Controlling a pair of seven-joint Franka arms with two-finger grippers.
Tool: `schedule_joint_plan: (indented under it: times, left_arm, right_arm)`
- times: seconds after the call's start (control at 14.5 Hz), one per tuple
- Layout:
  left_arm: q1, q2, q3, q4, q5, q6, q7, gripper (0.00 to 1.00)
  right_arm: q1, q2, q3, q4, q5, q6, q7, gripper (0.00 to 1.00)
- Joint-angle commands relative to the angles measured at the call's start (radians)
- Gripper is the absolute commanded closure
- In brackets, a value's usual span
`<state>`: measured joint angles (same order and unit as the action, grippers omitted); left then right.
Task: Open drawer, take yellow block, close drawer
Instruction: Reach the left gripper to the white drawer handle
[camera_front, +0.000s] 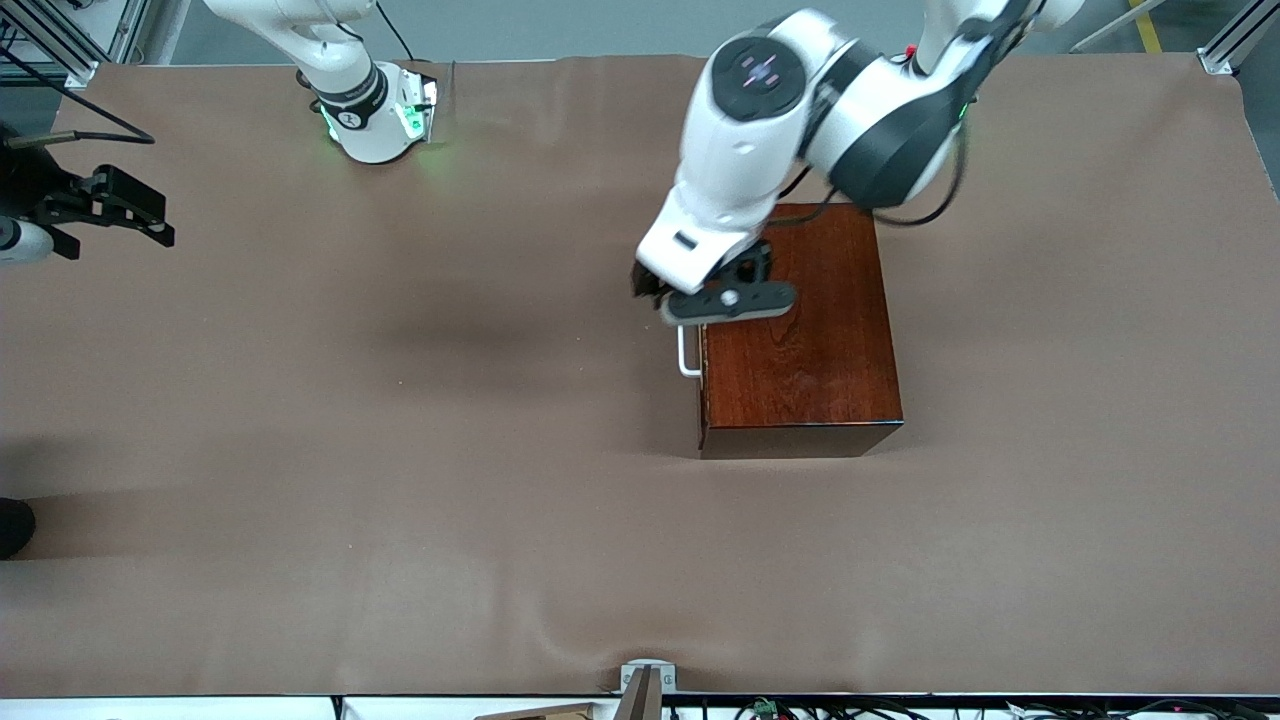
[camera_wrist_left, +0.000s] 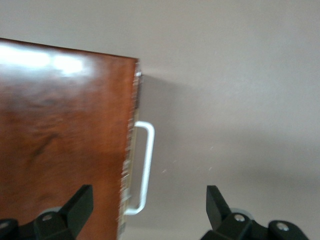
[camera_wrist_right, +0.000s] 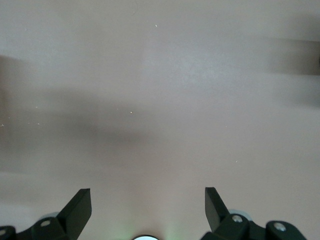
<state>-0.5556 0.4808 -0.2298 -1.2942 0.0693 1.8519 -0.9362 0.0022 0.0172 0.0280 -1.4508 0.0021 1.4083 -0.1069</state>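
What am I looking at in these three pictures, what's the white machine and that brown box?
They are two white robot arms at a table covered in brown cloth. One picture looks down from above; the other two come from cameras on the arms' wrists. The left gripper, fingers open, hangs over the white handle of a closed drawer in a glossy dark wooden box. The right gripper waits open over bare cloth at the right arm's end of the table. Nothing is held. No yellow block is visible.
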Motion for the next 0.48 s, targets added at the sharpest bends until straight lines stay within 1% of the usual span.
schedule_joint_plan:
  times: [0.0, 0.21, 0.28, 0.35, 0.41]
  left_arm:
    - [-0.143, 0.111, 0.116, 0.073, 0.036, 0.038, -0.074, 0.00]
    - [-0.361, 0.203, 0.343, 0.085, 0.035, 0.044, -0.096, 0.00]
    - [-0.412, 0.223, 0.393, 0.085, 0.033, 0.047, -0.096, 0.00]
    - [-0.438, 0.234, 0.415, 0.082, 0.036, 0.050, -0.096, 0.00]
    - [-0.446, 0.248, 0.420, 0.081, 0.038, 0.041, -0.096, 0.00]
  right_arm:
    - [0.007, -0.014, -0.002, -0.007, -0.016, 0.003, 0.001, 0.00]
    - [0.007, -0.014, -0.002, -0.007, -0.016, 0.003, 0.001, 0.00]
    - [0.007, -0.014, -0.002, -0.007, -0.016, 0.003, 0.001, 0.00]
    - [0.007, -0.014, -0.002, -0.007, -0.016, 0.003, 0.001, 0.00]
    - [0.007, -0.014, -0.002, -0.007, -0.016, 0.003, 0.001, 0.00]
